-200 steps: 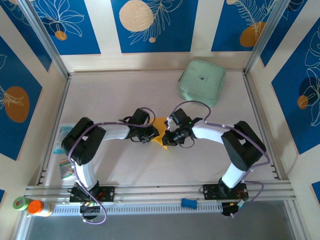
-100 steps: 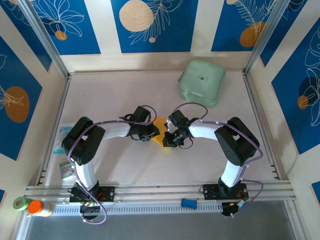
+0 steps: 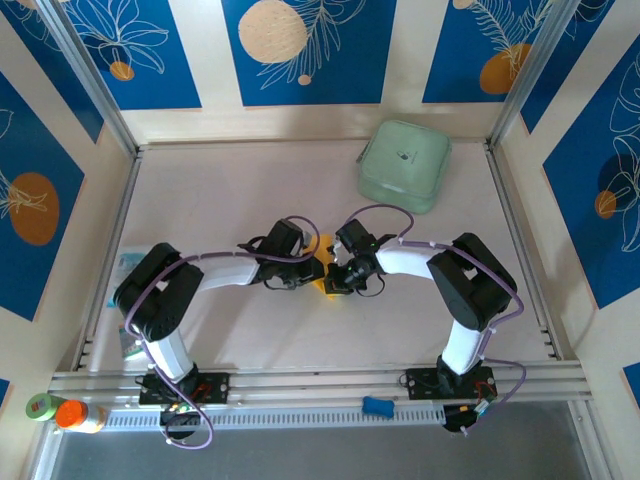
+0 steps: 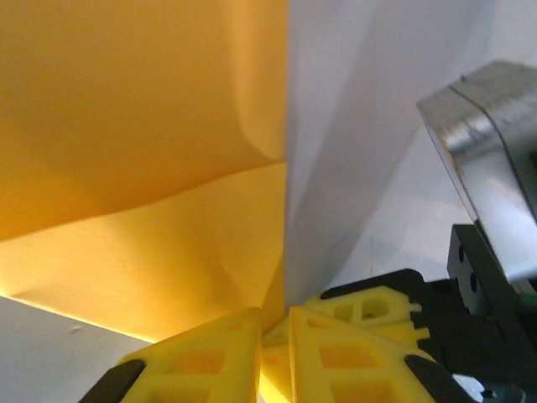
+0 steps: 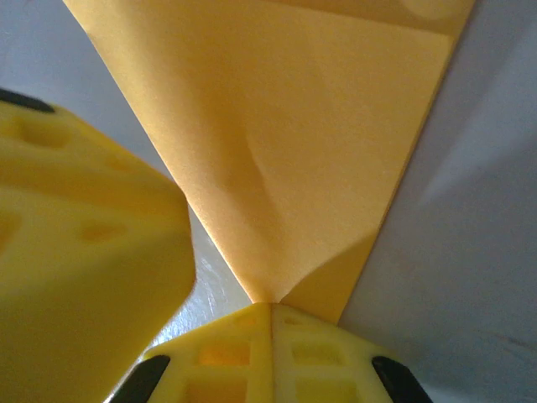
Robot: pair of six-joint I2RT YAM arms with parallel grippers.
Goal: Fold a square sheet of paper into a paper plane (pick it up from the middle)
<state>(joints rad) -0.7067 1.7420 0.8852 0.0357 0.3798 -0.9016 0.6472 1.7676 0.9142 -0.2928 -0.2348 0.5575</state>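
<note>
- At the near rail, an orange-capped bottle (image 3: pixel 75 413) and a small blue object (image 3: pixel 377 405) sit well apart from the work, probably parked where neither arm will catch them.
- Further in, both arms bend inward so that their claws meet at the middle of the worktop (image 3: pixel 230 200). This suits a task that takes the paper from its centre.
- The left claw (image 4: pixel 275 315) is closing on an edge of the sheet of paper (image 4: pixel 126 126). Its yellow fingers (image 4: pixel 210 361) are almost together, with orange paper showing in the slit between them.
- The right claw (image 5: pixel 270 306) is fully closed on a tapering corner of the sheet, where two creases run together. One finger of the left claw looms just beside it.
- Two pinches this close would likely keep the layers aligned while a fold is set.
- The sheet lies between the claws, creased and pointed but not yet a narrow dart. I cannot tell whether it rests on the worktop or hangs just above it.
- Farthest off, a mint-green case (image 3: pixel 404 165) sits at the far right, clear of the folding.
</note>
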